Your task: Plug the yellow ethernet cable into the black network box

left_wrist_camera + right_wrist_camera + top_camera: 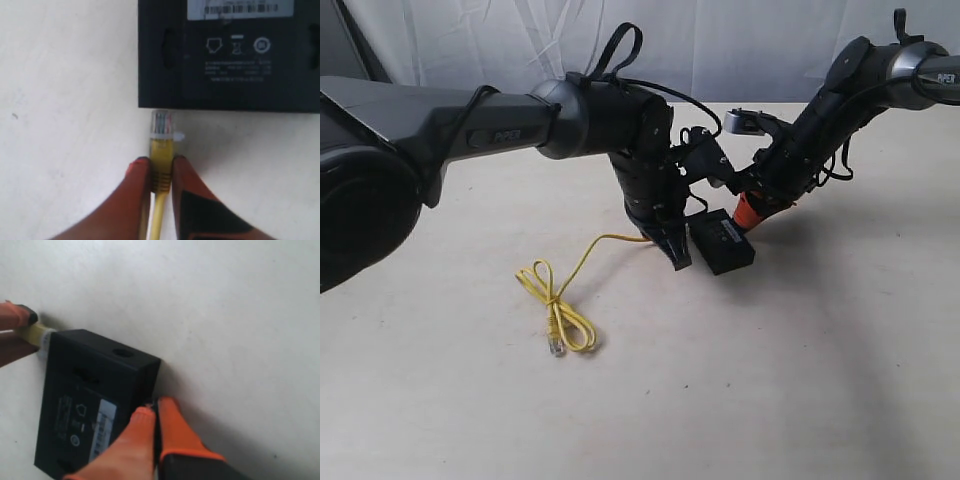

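Yellow ethernet cable [161,200] is clenched in my left claw [160,167], which grips it just behind the clear plug [161,124]. The rest of the cord trails away to a knotted loop [555,300] lying on the tabletop [820,380], well apart from the work.

**Position of the target.** The black network box [230,55] lies flat on the tabletop, label strip [240,9] up, directly ahead of the left claw. The plug tip is at the box's near side wall, close to one corner. I cannot tell whether it touches the wall or stands just off it, and no port opening shows in any view.

**Axes.**
- The plug's long axis runs straight out from the claw and meets the wall square on, contacts leading.
- The box's long axis lies across that line.
- The coming move, as I judge it, is a straight push along the plug's own axis. Any sideways offset from the port must be corrected first.

**Support arm.** My right claw [154,412] is pinched closed with nothing between its fingers. Its tips rest against the box wall on the far side from the plug. I judge this to be a brace against the insertion push.

**Nearest arm.** The left claw is nearer the plug and carries it.
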### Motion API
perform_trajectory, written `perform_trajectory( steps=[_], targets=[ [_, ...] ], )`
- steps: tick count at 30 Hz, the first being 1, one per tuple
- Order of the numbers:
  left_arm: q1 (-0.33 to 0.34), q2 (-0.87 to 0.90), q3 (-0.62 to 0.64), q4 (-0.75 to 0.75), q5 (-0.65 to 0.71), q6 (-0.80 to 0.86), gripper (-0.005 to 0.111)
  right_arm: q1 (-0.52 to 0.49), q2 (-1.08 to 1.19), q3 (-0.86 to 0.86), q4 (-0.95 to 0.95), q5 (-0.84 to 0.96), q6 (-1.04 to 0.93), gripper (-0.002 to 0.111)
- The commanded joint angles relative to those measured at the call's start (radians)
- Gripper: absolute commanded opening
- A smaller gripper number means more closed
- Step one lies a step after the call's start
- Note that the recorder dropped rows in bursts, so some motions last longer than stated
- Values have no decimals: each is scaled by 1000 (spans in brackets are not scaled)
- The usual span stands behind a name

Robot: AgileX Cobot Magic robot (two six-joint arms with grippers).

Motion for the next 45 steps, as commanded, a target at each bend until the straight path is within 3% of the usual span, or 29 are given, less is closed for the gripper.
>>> perform_trajectory(
  steps=[1,17,45],
  targets=[
    [-9,8,5,41,-8,-18,0,-5,-2,-3,6,-1,-4,-1],
    [-13,23,5,-53,-40,37,0,-5,-2,-3,37,-4,-4,-1],
    [-16,-17,5,-31,-61,25,0,-3,-2,-3,37,-8,-4,-1]
  ],
)
